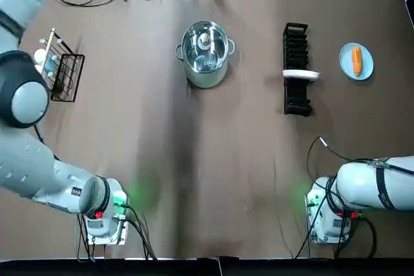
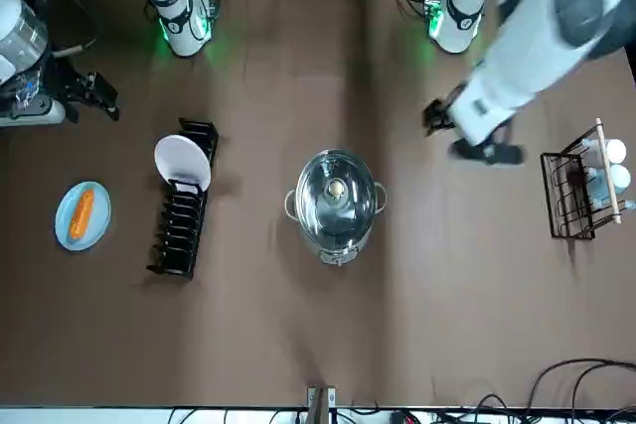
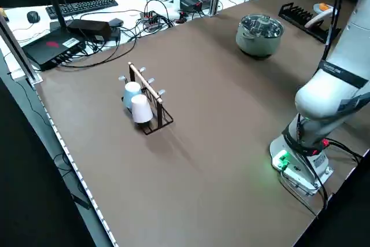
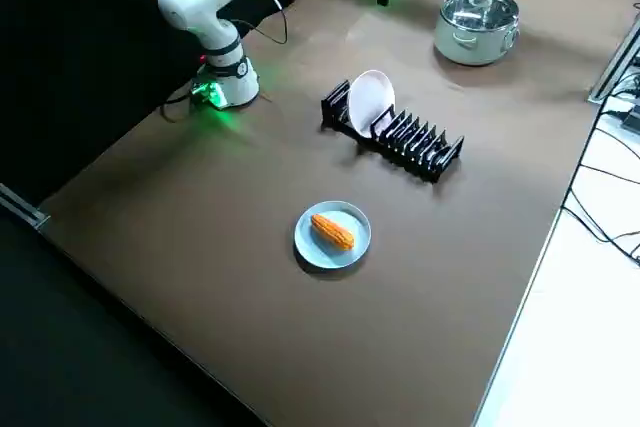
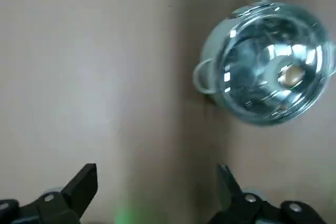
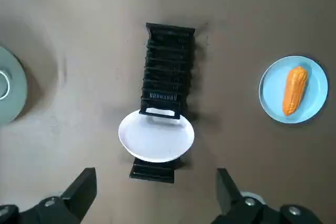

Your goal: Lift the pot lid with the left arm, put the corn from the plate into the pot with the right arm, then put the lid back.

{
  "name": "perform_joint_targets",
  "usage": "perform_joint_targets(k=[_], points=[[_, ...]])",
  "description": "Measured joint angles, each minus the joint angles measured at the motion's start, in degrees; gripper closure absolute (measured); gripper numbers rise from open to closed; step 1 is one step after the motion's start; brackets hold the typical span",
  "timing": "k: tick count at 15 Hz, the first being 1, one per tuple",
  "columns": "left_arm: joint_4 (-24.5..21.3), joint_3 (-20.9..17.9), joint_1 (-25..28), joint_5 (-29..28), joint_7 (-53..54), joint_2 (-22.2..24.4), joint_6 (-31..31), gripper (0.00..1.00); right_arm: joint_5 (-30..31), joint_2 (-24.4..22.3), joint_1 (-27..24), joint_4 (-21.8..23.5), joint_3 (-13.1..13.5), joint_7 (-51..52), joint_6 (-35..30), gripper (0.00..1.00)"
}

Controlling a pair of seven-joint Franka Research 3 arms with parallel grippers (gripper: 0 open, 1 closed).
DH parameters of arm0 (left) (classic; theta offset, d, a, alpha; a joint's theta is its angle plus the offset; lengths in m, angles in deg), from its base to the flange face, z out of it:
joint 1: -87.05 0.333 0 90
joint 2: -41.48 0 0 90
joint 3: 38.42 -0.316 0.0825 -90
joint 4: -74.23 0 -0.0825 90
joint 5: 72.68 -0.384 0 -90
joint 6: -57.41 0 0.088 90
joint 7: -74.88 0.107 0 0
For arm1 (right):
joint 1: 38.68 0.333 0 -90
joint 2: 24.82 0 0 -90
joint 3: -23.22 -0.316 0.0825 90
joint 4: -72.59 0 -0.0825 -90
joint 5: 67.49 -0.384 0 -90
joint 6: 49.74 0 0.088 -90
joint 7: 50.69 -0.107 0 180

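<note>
Lid [image 1: 206,40] glare obscures pot [image 1: 206,79]; left gripper [image 5: 157,167] cropped, seemingly spread.

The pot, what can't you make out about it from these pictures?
- Inside of the pot: reflections on the shiny lid hide it in the top, front and left wrist views.
- The knob on the lid: blurred in the left wrist view.
- Right wrist view: the picture's edge cuts the pot off; only a sliver shows.

Glass lid [image 1: 206,43] sits on steel pot [image 1: 206,79]; orange corn [image 1: 356,61] lies on blue plate [image 1: 367,66].
</note>
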Motion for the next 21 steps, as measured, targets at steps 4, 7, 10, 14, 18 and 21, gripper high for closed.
perform_joint_targets(k=[4,7,10,14,18,21], points=[[-0.2,0.1,-9.7,0.4,-13.3,-7.8,11.3,0.00,0.0,-0.1,0.1,0.2,0.1,0.0,2.7,0.00],[-0.2,-0.2,-15.1,-1.1,-20.9,-15.1,24.3,0.00,0.0,-0.1,-0.2,0.3,0.6,0.1,3.8,0.00],[-0.1,-0.6,-18.0,-6.5,-27.3,-19.4,31.2,0.00,0.0,-0.1,-0.2,0.3,0.4,0.3,3.8,0.00],[0.5,-1.3,-20.9,-8.0,-30.3,-22.5,34.5,0.00,0.0,-0.1,-0.1,0.2,0.1,0.4,3.9,0.00],[0.6,-1.4,-22.0,-8.1,-30.7,-23.2,34.4,0.01,0.0,-0.1,0.2,0.2,-0.2,0.5,2.6,0.00],[0.6,-1.4,-22.0,-8.1,-31.8,-23.4,33.4,0.01,0.0,-0.1,0.2,0.2,-0.2,0.8,1.3,0.00]])
